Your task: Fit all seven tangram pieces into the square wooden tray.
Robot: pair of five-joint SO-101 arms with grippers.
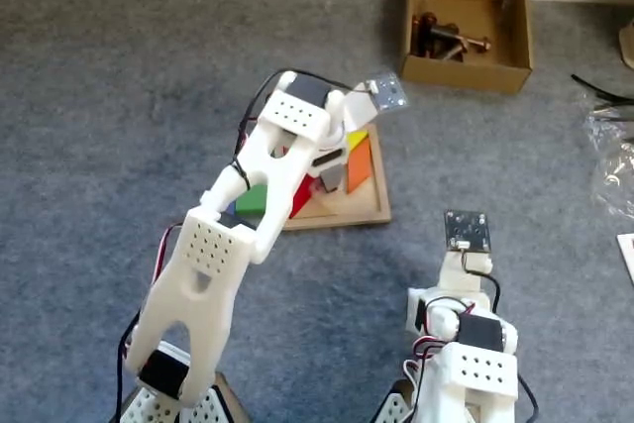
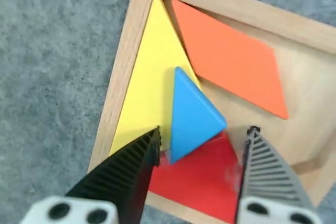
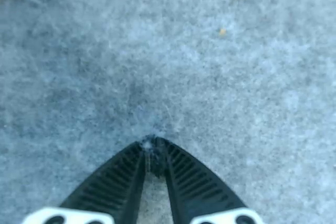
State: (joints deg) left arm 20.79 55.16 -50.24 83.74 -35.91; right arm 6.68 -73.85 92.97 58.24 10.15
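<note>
The square wooden tray (image 2: 123, 72) lies on grey carpet and holds a yellow triangle (image 2: 149, 72), an orange parallelogram (image 2: 231, 59) and a red triangle (image 2: 199, 179). A blue triangle (image 2: 191, 114) lies tilted on top of the yellow and red pieces. My left gripper (image 2: 203, 134) hovers open just above it, with one finger on each side of the blue piece. From above, the left arm (image 1: 287, 146) covers much of the tray (image 1: 369, 213); a green piece (image 1: 253, 197) shows beside it. My right gripper (image 3: 153, 145) is shut over bare carpet.
A cardboard box (image 1: 466, 27) with small metal parts stands at the back right. Clear plastic wrapping (image 1: 614, 160) and cables lie along the right edge. The right arm (image 1: 461, 334) stays folded near the front, right of the tray.
</note>
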